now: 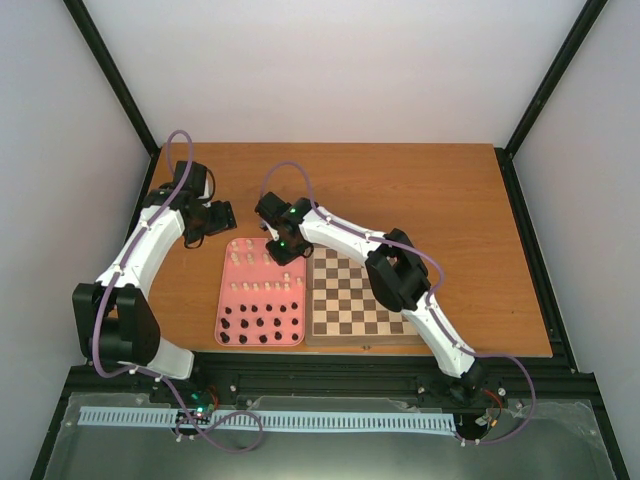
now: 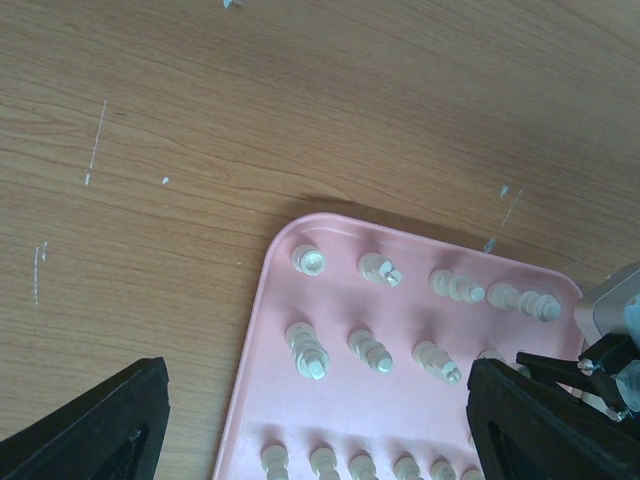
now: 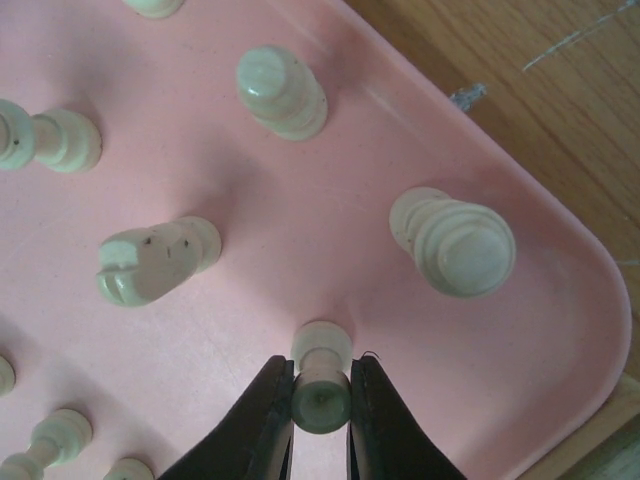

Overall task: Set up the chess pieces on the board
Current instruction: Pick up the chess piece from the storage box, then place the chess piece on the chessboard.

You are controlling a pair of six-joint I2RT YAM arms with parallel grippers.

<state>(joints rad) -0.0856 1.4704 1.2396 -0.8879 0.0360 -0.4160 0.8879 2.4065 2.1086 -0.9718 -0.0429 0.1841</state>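
Cream-white chess pieces (image 1: 262, 258) stand in the far half of a pink tray (image 1: 224, 300), left of the wooden board (image 1: 345, 300), which carries no pieces. My right gripper (image 3: 320, 408) is down in the tray near its far right corner, shut on the head of a cream piece (image 3: 321, 350) whose base rests on the tray floor (image 3: 300, 200). Close by stand a rook (image 3: 462, 243) and a knight (image 3: 150, 262). My left gripper (image 2: 320, 430) hangs open over the table just beyond the tray's far left corner (image 2: 275, 290), holding nothing.
Black pieces (image 1: 260, 325) fill the near half of the tray. The right arm (image 1: 400, 270) reaches across the board from the right. The tray's raised rim (image 3: 560, 250) curves just right of the held piece. Bare wooden table (image 1: 420, 190) lies beyond the tray and the board.
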